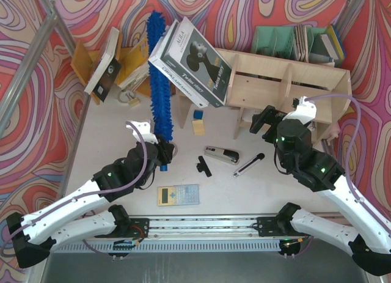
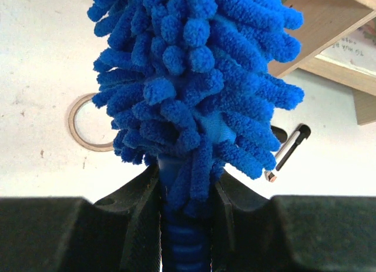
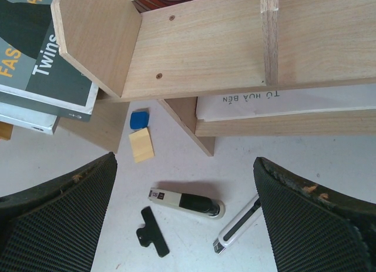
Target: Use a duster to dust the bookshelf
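The left gripper (image 1: 164,151) is clamped on the handle of the duster (image 1: 160,75), whose fluff reaches away beside the books (image 1: 189,60) leaning on the bookshelf's (image 1: 287,81) left end, while the right gripper (image 1: 264,120) hangs spread wide and empty before the shelf. The fluff should probably be laid flat on the boards and swept lightly, clear of the books. Near to far: one calculator (image 1: 178,194), one clip (image 1: 204,165), one stapler (image 1: 221,154), two blocks (image 1: 198,123), one duster, one bookshelf.

The duster (image 2: 194,78) runs off the left wrist view's top edge; books (image 1: 189,63) hide the left end of the bookshelf (image 1: 305,81).
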{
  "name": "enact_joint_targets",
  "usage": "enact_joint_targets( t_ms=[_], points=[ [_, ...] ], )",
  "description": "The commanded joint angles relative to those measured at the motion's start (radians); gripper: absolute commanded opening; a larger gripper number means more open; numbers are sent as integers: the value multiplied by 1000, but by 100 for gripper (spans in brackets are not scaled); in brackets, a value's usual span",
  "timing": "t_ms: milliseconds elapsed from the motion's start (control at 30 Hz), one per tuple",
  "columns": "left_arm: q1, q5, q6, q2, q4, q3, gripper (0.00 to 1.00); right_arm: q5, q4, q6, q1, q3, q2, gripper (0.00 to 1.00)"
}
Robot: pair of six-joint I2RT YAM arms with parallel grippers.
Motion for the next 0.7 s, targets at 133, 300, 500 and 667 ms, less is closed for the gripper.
enact_joint_targets(
  t_ms=[133, 300, 500, 667],
  points=[
    [14, 38, 22, 39, -55, 13, 0, 5, -5, 7, 2, -9, -3, 87],
    [44, 84, 1, 65, -21, -26, 0, 6, -4, 3, 1, -4, -6, 87],
    [60, 131, 19, 117, -51, -28, 0, 12, -5, -6, 1, 3, -6, 87],
    [77, 110, 54, 64, -79, -22, 0, 8, -3, -5, 1, 0, -1, 87]
  ],
)
